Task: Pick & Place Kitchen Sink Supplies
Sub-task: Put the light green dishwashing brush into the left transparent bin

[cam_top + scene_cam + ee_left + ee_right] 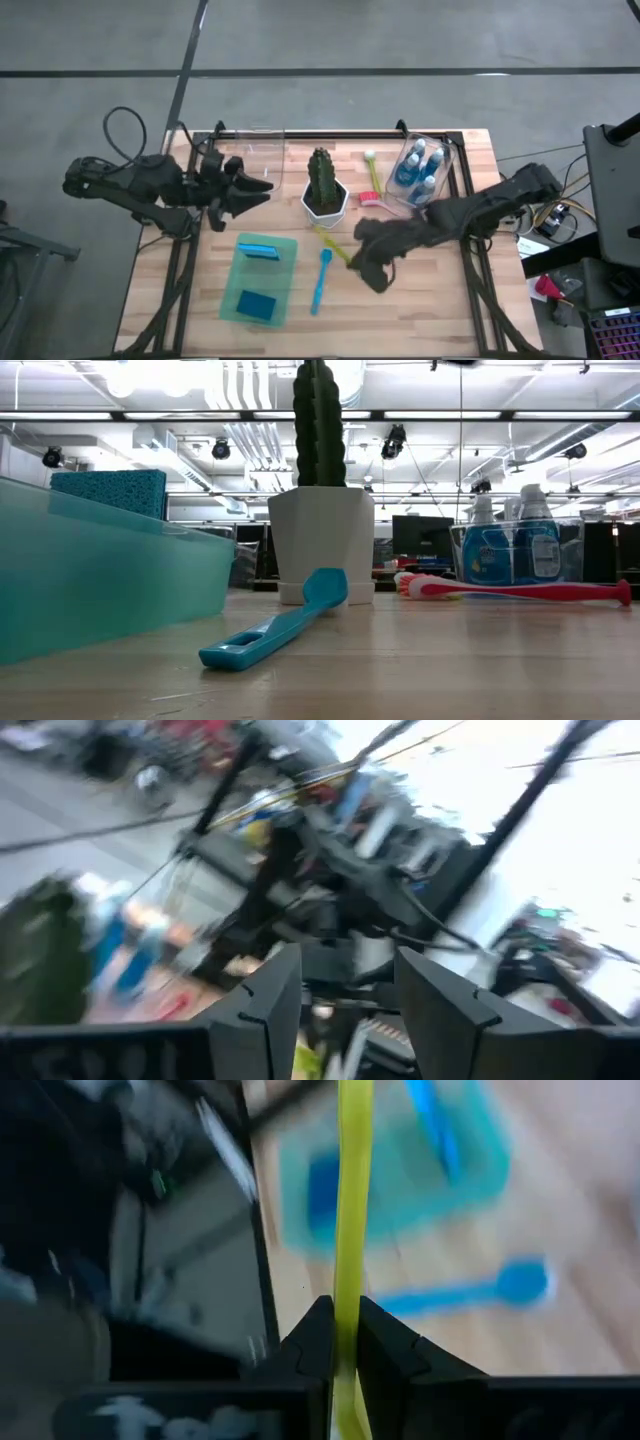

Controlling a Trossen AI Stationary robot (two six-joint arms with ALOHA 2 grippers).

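- The thin blue long-handled brush (275, 622) lies flat on the wooden surface (420, 300), in front of the cactus.
- The right hand (343, 1342) pinches the thin yellow brush (351, 1230).
- The left hand (345, 1005) hovers, fingers apart, empty.

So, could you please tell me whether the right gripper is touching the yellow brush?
Touching. The right wrist view shows the right gripper with both fingers pressed against the yellow brush handle, no gap on either side.

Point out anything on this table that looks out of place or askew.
Nothing looks spilled or broken. The blue brush and pink brush lie loose on the table. The right gripper is shut on the yellow brush.
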